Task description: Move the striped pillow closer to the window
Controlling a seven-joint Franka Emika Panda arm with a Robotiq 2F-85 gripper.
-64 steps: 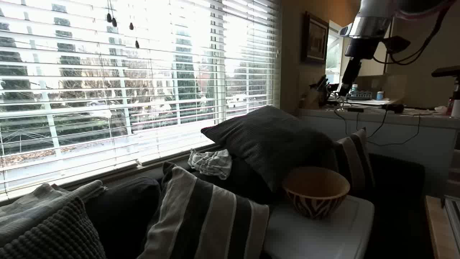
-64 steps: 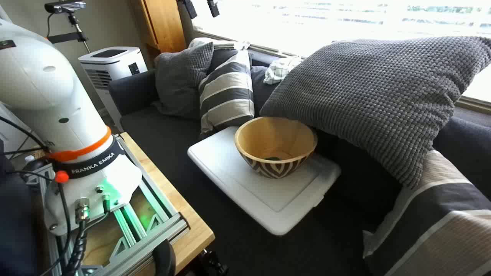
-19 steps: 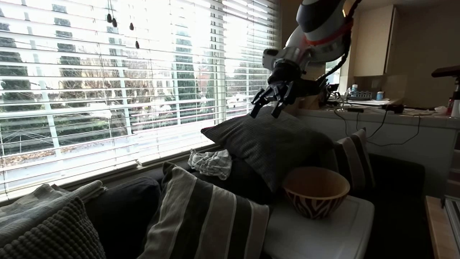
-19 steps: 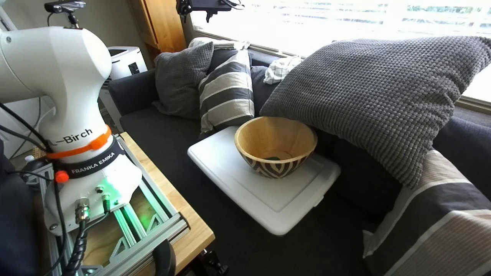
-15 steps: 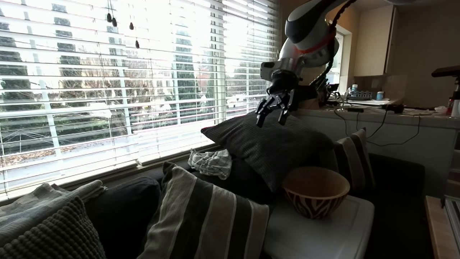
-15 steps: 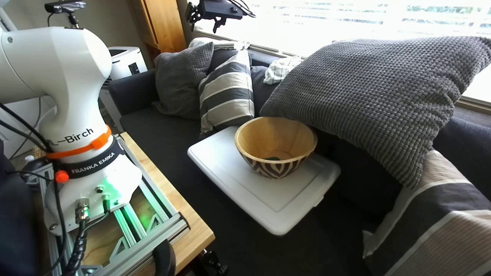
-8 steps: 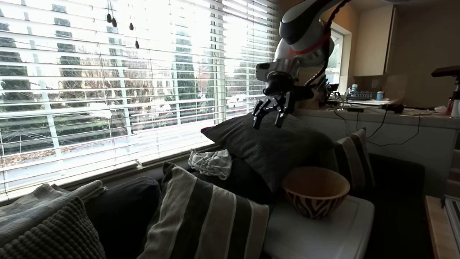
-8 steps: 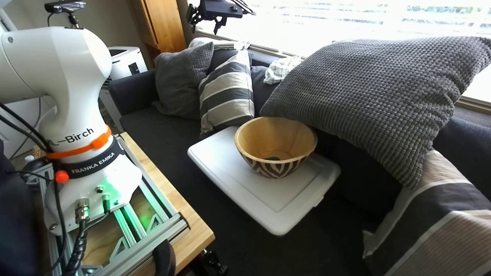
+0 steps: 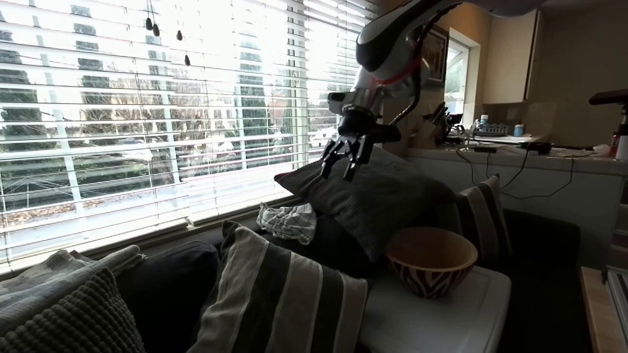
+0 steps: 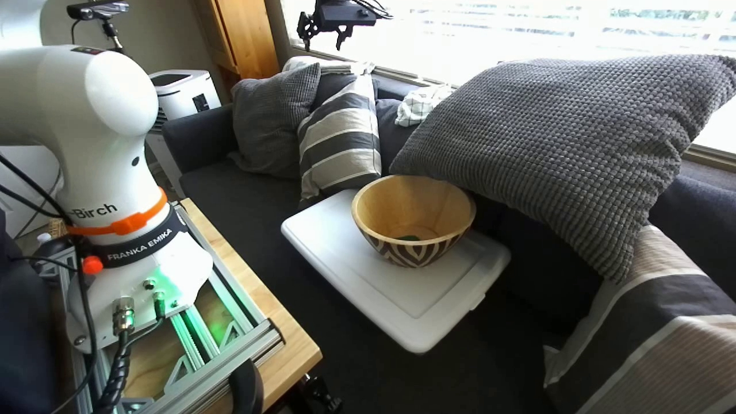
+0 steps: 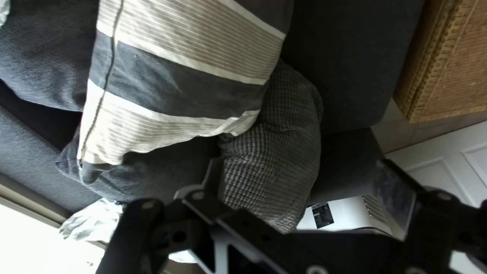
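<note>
Black band reads "FRANKA EMIKA"; white arm, seemingly "-Birch".

Sofa bearing striped pillow, grey pillow, white lid

In an exterior view, the striped pillow lies on the sofa, left of the surface with the bowl on it; the window stretches behind. The cloth lies between window and cushion, and another pillow stands right of that cushion. The fingers hang before the cushion's upper part.
</note>
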